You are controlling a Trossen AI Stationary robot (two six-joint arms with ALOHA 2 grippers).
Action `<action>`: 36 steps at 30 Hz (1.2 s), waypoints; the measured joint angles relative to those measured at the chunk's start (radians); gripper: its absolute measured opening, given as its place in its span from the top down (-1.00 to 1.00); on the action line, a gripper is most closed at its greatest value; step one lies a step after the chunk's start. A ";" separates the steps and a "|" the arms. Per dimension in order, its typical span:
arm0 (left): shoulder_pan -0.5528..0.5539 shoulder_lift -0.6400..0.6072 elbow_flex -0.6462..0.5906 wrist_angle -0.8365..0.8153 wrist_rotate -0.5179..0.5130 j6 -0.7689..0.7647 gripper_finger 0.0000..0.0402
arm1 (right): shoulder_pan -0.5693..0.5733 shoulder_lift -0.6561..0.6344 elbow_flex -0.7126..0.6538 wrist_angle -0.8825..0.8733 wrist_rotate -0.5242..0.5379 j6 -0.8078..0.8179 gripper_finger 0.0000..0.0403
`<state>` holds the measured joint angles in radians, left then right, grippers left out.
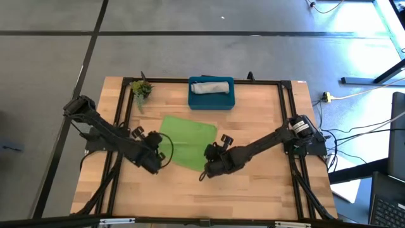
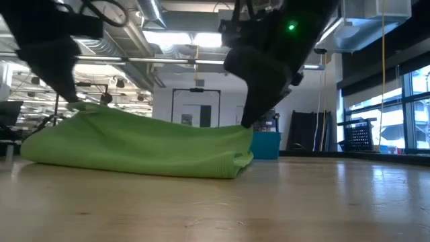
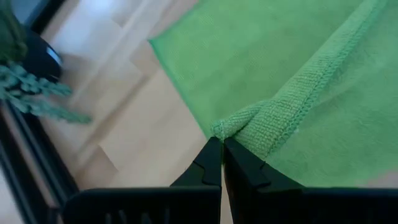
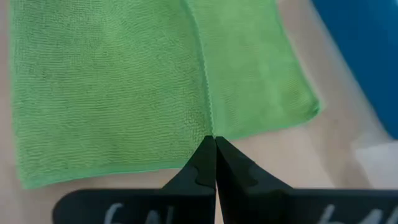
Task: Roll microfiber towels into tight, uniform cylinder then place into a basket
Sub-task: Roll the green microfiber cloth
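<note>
Towels first: we see the lime green towel (image 1: 186, 140) lying partly folded at the middle of the table (image 1: 253, 190), and the light grey towel (image 1: 211, 86) rolled up inside the teal basket (image 1: 212, 101) at the far edge. Our left gripper (image 3: 221, 144) is pinched shut on a corner of the green towel. Our right gripper (image 4: 214, 142) is closed on the folded edge of the same towel. A small plant sprig (image 1: 140, 88) sits near the far left corner.

No word, brand or number can be read with certainty. Pale hand-drawn marks show on the dark body of the right tool (image 4: 214, 146) in its wrist view, cut off at the picture's edge and too partial to make out.
</note>
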<state>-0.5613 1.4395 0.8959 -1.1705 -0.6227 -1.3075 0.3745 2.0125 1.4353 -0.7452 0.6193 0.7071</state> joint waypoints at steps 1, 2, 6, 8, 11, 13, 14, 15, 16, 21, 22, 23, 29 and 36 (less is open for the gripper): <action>0.022 0.000 0.000 0.000 -0.006 0.017 1.00 | -0.008 0.000 0.000 0.000 0.003 -0.007 1.00; 0.041 0.000 0.000 0.000 -0.013 0.038 1.00 | -0.017 0.000 0.000 -0.001 0.011 -0.012 1.00; 0.118 0.000 0.000 0.002 -0.038 0.112 1.00 | -0.050 0.000 0.000 -0.007 0.045 -0.048 1.00; 0.156 0.000 0.000 0.003 -0.044 0.140 1.00 | -0.068 0.000 0.000 -0.008 0.053 -0.065 1.00; 0.209 0.000 0.000 0.004 -0.050 0.179 1.00 | -0.093 0.000 0.000 -0.008 0.054 -0.091 1.00; 0.241 0.000 0.000 0.013 -0.068 0.193 1.00 | -0.108 0.000 0.000 -0.009 0.064 -0.109 1.00; 0.256 0.000 0.000 0.019 -0.083 0.194 1.00 | -0.116 0.000 0.000 -0.010 0.068 -0.112 1.00; 0.270 0.000 0.000 0.026 -0.096 0.198 1.00 | -0.124 0.000 0.000 -0.013 0.068 -0.112 1.00; 0.283 0.000 0.000 0.033 -0.103 0.214 1.00 | -0.131 0.000 0.000 -0.017 0.068 -0.111 1.00; 0.336 0.002 0.000 0.096 -0.106 0.325 1.00 | -0.156 0.000 0.000 -0.055 0.069 -0.109 1.00; 0.347 0.002 0.000 0.110 -0.109 0.349 1.00 | -0.160 0.000 0.000 -0.054 0.069 -0.109 1.00; 0.357 0.002 0.000 0.125 -0.119 0.372 1.00 | -0.163 0.000 0.000 -0.055 0.069 -0.110 1.00; 0.422 0.002 0.000 0.186 -0.122 0.459 1.00 | -0.187 0.000 0.000 -0.054 0.070 -0.113 1.00; 0.476 0.012 0.000 0.202 -0.116 0.497 1.00 | -0.205 0.000 0.000 -0.053 0.067 -0.087 0.89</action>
<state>-0.0850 1.4519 0.8955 -0.9685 -0.7386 -0.8104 0.1693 2.0125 1.4353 -0.7980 0.6868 0.6203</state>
